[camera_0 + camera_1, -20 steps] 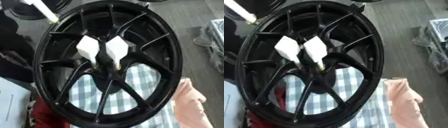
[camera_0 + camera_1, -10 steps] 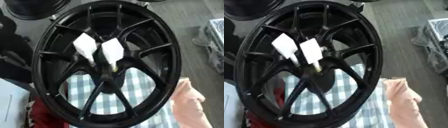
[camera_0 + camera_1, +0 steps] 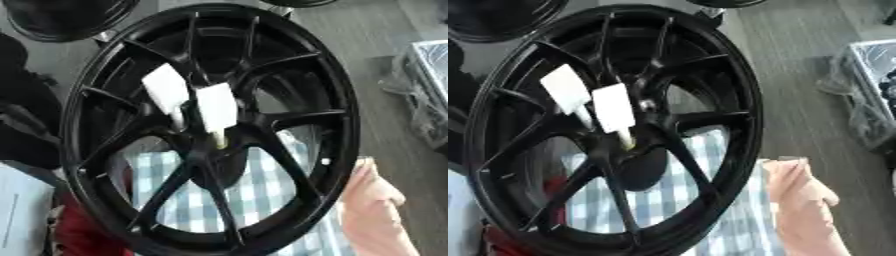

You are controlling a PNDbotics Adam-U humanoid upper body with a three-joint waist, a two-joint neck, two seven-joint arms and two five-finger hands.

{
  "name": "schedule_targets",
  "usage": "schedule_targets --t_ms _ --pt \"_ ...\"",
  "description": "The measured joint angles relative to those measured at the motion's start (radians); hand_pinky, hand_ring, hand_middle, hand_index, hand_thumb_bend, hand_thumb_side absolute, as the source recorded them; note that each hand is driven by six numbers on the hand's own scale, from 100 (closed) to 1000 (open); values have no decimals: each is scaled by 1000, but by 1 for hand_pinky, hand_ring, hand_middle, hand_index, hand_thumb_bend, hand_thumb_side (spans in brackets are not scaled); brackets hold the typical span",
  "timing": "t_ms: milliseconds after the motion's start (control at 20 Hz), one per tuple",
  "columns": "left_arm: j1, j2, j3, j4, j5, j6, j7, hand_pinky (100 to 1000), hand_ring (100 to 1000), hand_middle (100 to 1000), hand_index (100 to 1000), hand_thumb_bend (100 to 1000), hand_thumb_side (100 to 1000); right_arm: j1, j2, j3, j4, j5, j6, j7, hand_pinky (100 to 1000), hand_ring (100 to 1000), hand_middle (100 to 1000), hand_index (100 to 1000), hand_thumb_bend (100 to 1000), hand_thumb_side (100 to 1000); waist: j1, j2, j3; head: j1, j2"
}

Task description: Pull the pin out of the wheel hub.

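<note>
A large black spoked wheel (image 3: 337, 100) fills both views, leaning with its face toward me. At its hub (image 3: 210, 150) two white chunky blocks stick out side by side: the left block (image 3: 166, 90) and the right block (image 3: 215, 107). The right block ends in a thin pale yellow pin (image 3: 217, 140) that goes into the hub. Neither of my hands shows in either view. The left block ends in a thin pale pin toward the hub.
A blue-and-white checked cloth (image 3: 271, 195) shows through the lower spokes. A pinkish soft shape (image 3: 802, 200) lies just right of the rim. Another black wheel (image 3: 61, 20) sits top left, a clear-wrapped box (image 3: 872, 65) at right on grey floor, and something red (image 3: 79, 235) at bottom left.
The large wheel has turned, while the camera stayed about still. The two white blocks now lean further left, and a white object seen at the top left a second ago is out of view.
</note>
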Motion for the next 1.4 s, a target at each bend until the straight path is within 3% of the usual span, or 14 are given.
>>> schedule_targets --t_ms 100,300,450,600,650,700,850,950,1100,1150,1200,1400 --pt "9 -17 -9 24 -48 -8 8 671 572 428 468 396 306 0 0 0 0 -1 0 1 697 643 608 844 100 524 -3 2 -1 3 0" --pt "16 -37 -21 62 -92 -17 17 680 586 452 507 322 284 0 0 3 0 -1 0 4 697 643 608 844 100 524 -3 2 -1 6 0" --pt "13 -42 -23 68 -77 -18 18 687 593 461 521 241 259 0 0 6 0 -1 0 4 697 643 609 844 100 524 -4 2 0 7 0" --pt "1 -47 -23 51 -20 -14 14 716 646 518 601 100 240 0 0 6 0 -1 1 5 697 643 609 844 100 523 -3 2 3 7 0" --pt "-3 -47 -22 39 5 -11 11 720 652 524 609 100 240 0 0 6 0 -1 1 5 697 643 609 844 100 523 -3 2 3 7 0" --pt "-5 -47 -21 24 31 -8 8 751 705 587 683 100 245 0 0 6 0 -1 1 5 697 643 609 844 100 523 -3 2 4 7 0" --pt "-13 -55 -10 -55 162 -4 11 761 729 622 729 100 258 1 0 6 0 -1 1 5 697 644 609 844 100 523 -3 2 5 7 0" --pt "-15 -63 -4 -129 278 15 39 764 740 661 787 100 320 0 0 6 0 -1 1 5 697 644 609 844 100 523 -4 2 5 7 0" --pt "-14 -78 1 -245 450 80 130 757 735 664 822 100 442 0 0 5 -3 -1 -1 3 697 644 609 843 100 523 -7 2 4 8 0" --pt "-10 -86 2 -283 500 106 167 757 735 664 822 100 442 0 0 5 -5 -1 -2 2 697 644 609 843 100 523 -8 2 4 8 0" --pt "-4 -96 2 -319 545 132 201 750 725 652 821 100 522 -1 0 5 -6 -1 -2 2 697 644 609 843 100 523 -9 3 3 8 0" --pt "31 -182 5 -452 696 234 292 739 706 628 801 100 566 -7 2 5 -12 -4 -4 -2 696 643 608 842 100 523 -16 6 2 8 1"
